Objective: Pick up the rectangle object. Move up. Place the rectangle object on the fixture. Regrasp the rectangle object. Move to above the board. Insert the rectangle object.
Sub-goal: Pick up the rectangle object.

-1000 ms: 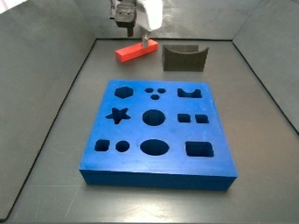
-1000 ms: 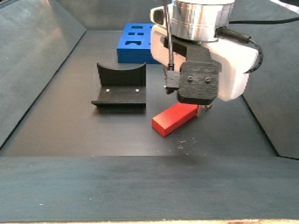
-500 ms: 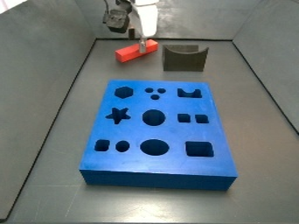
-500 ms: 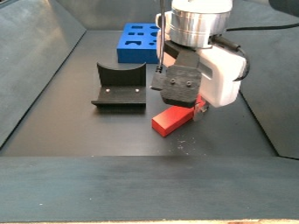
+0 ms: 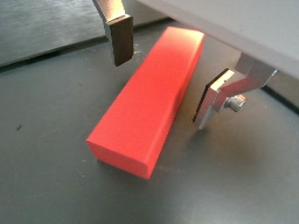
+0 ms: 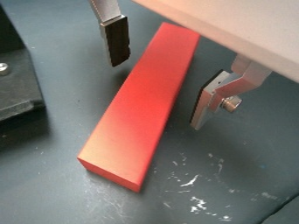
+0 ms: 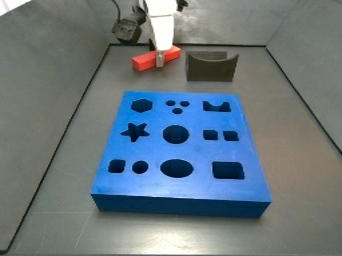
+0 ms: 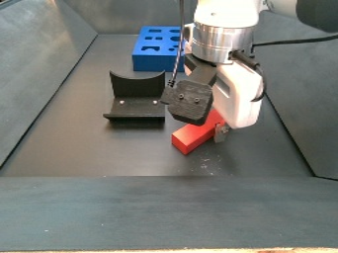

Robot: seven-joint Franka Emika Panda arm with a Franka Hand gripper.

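Currently the tool (image 5: 163, 74) is low over the rectangle object (image 5: 152, 96), its two silver fingers standing apart, one on each long side of the block. In both wrist views a gap shows between each dark pad and the red-orange face beside it, so the jaws are spread and not clamped on anything. One finger (image 6: 114, 35) hangs just beside one long side; the opposite finger (image 6: 214, 98) sits just beside the other side, with its bracket and screw visible.

The rectangle object (image 6: 142, 105) lies flat on the dark floor, and the fingers straddle it nearer its far end than its near end. A few pale scratches mark the floor just past its near end.

In a side view the tool (image 7: 163, 55) is at the upper middle of the frame, and the rectangle object (image 7: 144, 62) lies under it, near the back wall. The fixture (image 7: 210, 66) stands just to the right of the block, apart from it. The board (image 7: 179, 151) fills the centre of that frame, well apart from the block, its cutouts unfilled.

In a side view from the opposite end, the tool (image 8: 209, 121) covers much of the rectangle object (image 8: 193, 134) at the frame's centre; the fixture (image 8: 134, 97) is to its left and the board (image 8: 156, 46) lies at the upper middle.
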